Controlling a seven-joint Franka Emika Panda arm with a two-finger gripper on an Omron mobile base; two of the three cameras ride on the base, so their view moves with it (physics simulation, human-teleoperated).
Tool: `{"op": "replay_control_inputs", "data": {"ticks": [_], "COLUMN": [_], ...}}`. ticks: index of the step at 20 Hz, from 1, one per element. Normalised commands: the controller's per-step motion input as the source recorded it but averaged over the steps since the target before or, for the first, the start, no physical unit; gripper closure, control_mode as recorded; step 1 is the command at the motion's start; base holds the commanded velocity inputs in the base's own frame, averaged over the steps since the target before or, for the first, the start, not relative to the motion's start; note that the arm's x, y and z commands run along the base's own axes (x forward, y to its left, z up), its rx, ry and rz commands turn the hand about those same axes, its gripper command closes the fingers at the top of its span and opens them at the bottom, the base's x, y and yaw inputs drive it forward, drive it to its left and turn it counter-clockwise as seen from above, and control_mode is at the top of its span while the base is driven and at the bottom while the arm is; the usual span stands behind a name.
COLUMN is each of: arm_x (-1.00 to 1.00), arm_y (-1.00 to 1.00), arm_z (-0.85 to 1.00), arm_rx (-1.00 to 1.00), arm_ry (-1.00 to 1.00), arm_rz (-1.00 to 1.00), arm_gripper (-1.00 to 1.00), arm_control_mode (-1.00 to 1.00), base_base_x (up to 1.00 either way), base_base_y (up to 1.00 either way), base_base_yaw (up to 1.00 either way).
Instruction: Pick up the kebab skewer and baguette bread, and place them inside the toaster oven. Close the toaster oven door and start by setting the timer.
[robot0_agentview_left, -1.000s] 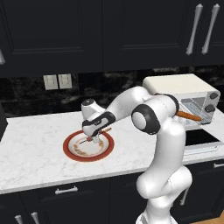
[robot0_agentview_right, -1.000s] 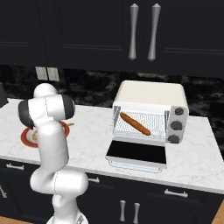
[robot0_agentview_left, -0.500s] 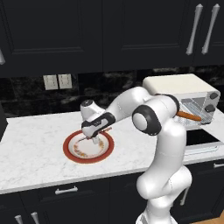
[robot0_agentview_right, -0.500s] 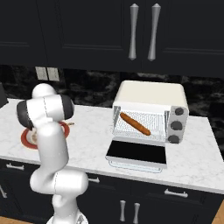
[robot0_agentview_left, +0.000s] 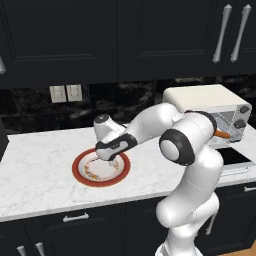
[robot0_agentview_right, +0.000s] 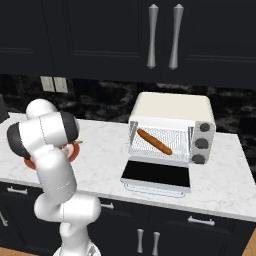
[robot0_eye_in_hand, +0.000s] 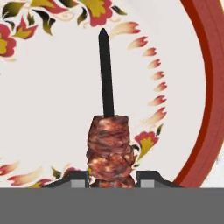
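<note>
Skewer (robot0_eye_in_hand: 108, 144) sits between my fingertips (robot0_eye_in_hand: 80, 178), meat chunks pinched from both sides, dark stick pointing away over the plate (robot0_agentview_left: 80, 172). Claw (robot0_agentview_left: 107, 161) is closed on the skewer, low over the plate on the counter (robot0_agentview_left: 40, 170). Baguette (robot0_agentview_right: 154, 141) lies inside the oven (robot0_agentview_right: 172, 125), door (robot0_agentview_right: 156, 173) dropped open, well to the right.

The tool (robot0_eye_in_hand: 112, 180) grips the kebab skewer (robot0_eye_in_hand: 108, 148) at its meat chunks. Its dark stick points across the flowered, red-rimmed plate (robot0_eye_in_hand: 52, 109).
</note>
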Motion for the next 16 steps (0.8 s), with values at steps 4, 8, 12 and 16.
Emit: {"op": "replay_control_inputs", "data": {"ticks": [4, 8, 12, 16], "arm_x": [-0.56, -0.48, -0.47, -0.46], "arm_y": [-0.48, -0.49, -0.47, -0.47], "arm_z": [0.22, 0.25, 0.23, 0.3], "arm_rx": [0.1, 0.1, 0.09, 0.07], "arm_ry": [-0.07, -0.06, -0.01, 0.0], "arm_rz": [-0.09, -0.11, -0.13, -0.25], "arm_gripper": [1.0, 1.0, 1.0, 1.0], "arm_control_mode": [-1.0, -1.0, -1.0, -1.0], "base_base_x": [0.0, 0.0, 0.0, 0.0], "base_base_y": [0.0, 0.0, 0.0, 0.0], "base_base_yaw": [0.0, 0.0, 0.0, 0.0]}}
